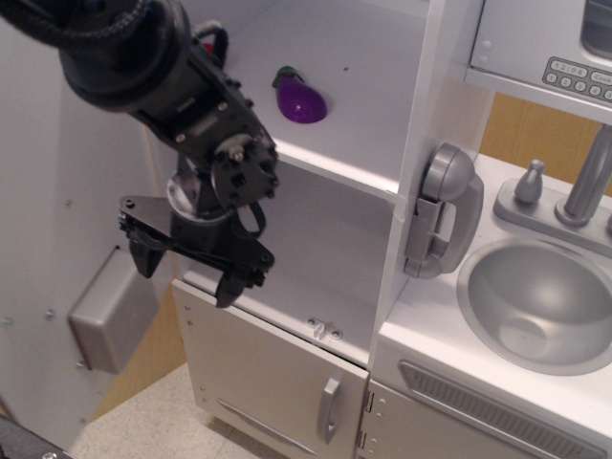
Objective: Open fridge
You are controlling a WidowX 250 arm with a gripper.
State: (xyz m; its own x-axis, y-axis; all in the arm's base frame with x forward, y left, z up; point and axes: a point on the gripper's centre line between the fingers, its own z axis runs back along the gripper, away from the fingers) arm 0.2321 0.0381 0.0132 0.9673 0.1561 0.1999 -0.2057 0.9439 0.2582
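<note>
The fridge (421,105) is a tall white toy-kitchen cabinet. Its large white door (57,239) is swung wide open to the left, showing its inner face with a grey box (110,311) on it. The handle is hidden behind the door. White shelves (335,167) show inside, with a purple toy eggplant (299,96) on the upper shelf. My black gripper (187,268) hangs open and empty in front of the lower shelf, between the door and the cabinet, touching nothing.
The smaller lower door (277,382) with a short silver handle (329,409) is shut below. A grey toy phone (442,210) hangs on the fridge's right side. A sink (540,301) with faucet (585,182) lies to the right, with a keypad cabinet (555,48) above it.
</note>
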